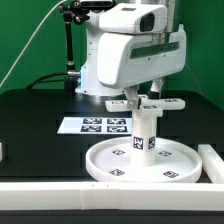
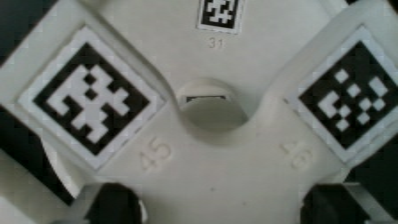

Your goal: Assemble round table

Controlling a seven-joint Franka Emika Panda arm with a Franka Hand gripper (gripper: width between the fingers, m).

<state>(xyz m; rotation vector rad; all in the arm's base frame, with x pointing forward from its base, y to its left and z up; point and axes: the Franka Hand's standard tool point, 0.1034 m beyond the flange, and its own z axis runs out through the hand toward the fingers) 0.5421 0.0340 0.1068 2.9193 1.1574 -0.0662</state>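
The round disc [image 1: 120, 162] lies flat on the table near the front wall. The short leg [image 1: 146, 133] stands upright at its centre. The cross-shaped foot piece [image 1: 160, 104] sits level on top of the leg. My gripper [image 1: 147, 98] comes down from above and is closed on the foot piece. In the wrist view the foot piece [image 2: 214, 150] fills the picture, with tags on its arms and a flat centre. My gripper [image 2: 233, 205] has its black fingertips [image 2: 111, 205] pressed into opposite notches between the arms.
The marker board [image 1: 90, 125] lies on the black table behind the disc. The long white border wall [image 1: 60, 190] runs along the front and turns up the exterior view's right side. The robot base and a black stand are behind.
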